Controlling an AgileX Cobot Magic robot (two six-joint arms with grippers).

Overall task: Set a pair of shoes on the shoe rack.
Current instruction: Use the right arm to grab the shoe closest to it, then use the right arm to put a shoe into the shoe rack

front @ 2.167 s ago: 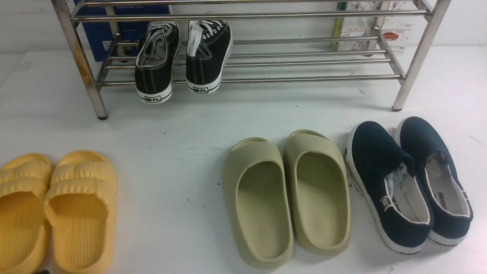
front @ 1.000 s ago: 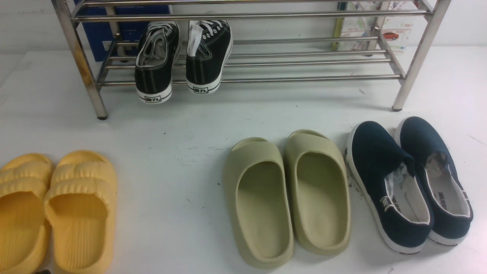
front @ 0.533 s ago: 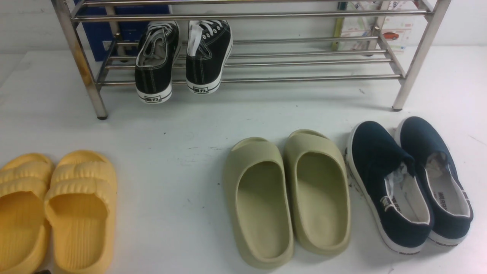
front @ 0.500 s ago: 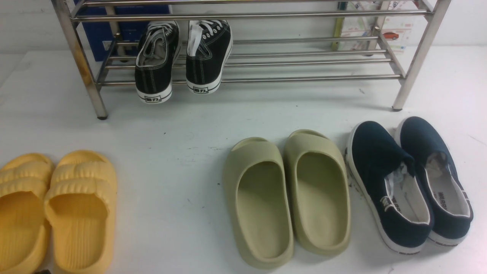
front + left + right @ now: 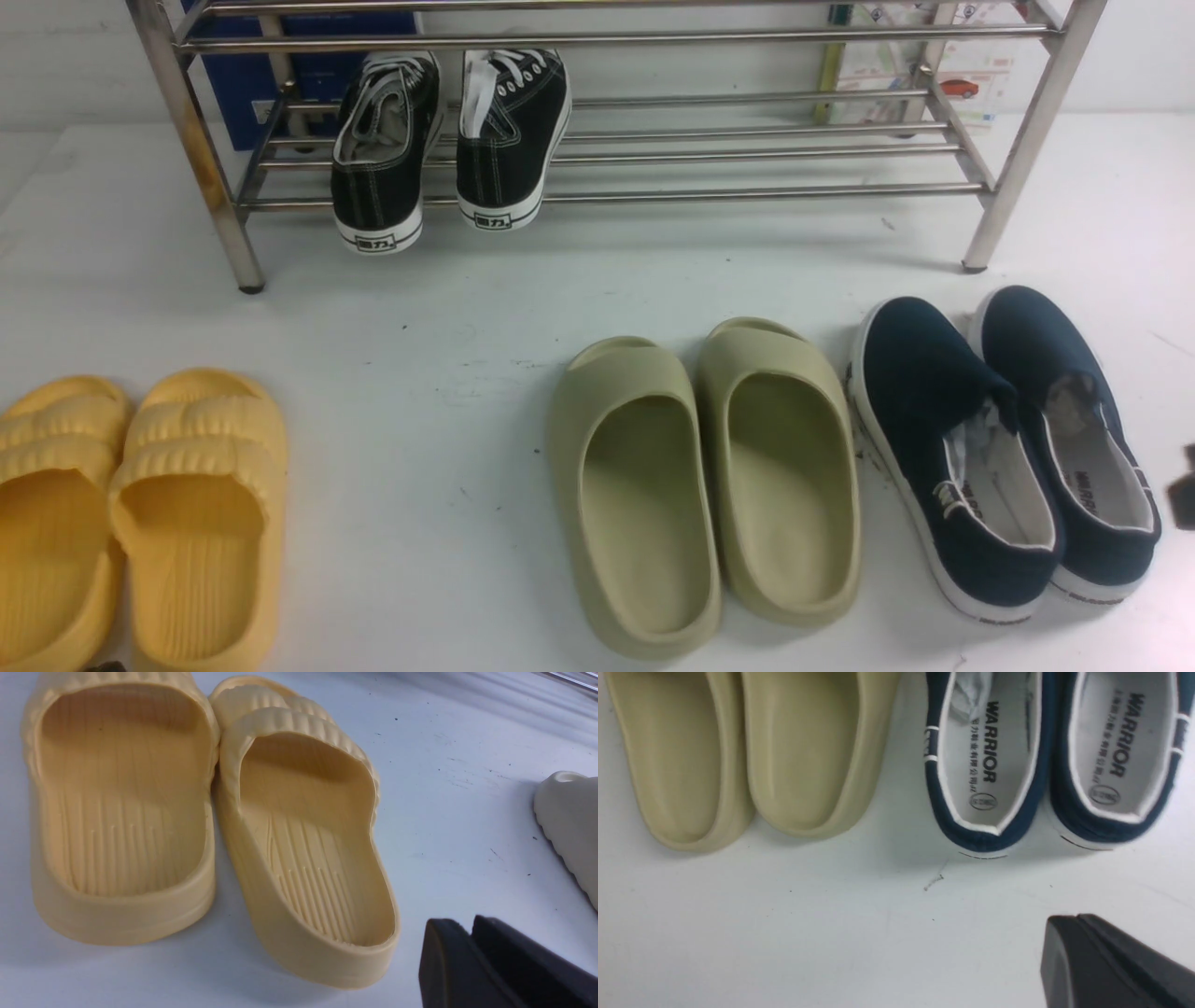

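The pair of shoes, navy slip-ons with white soles, stands side by side on the white floor at the right, the left shoe (image 5: pixel 934 439) and the right shoe (image 5: pixel 1064 411) with toes toward the shoe rack (image 5: pixel 747 193). The steel rack stands at the back. In the right wrist view their heels (image 5: pixel 985 826) (image 5: pixel 1111 821) lie ahead of my right gripper (image 5: pixel 1078 917), which is shut and empty, hovering behind them. A dark piece of it (image 5: pixel 1186 485) shows at the front view's right edge. My left gripper (image 5: pixel 467 926) is shut, empty, beside the yellow slides.
Black lace-up sneakers (image 5: pixel 448 140) rest on the rack's lower shelf, left side. Olive-green slides (image 5: pixel 700 485) sit just left of the navy pair. Yellow slides (image 5: pixel 140 513) lie at the near left. A blue box (image 5: pixel 233 84) and a colourful carton (image 5: pixel 934 65) stand behind the rack.
A dark piece of my right gripper has come into the front view at its right edge. The shoes and rack have not moved.
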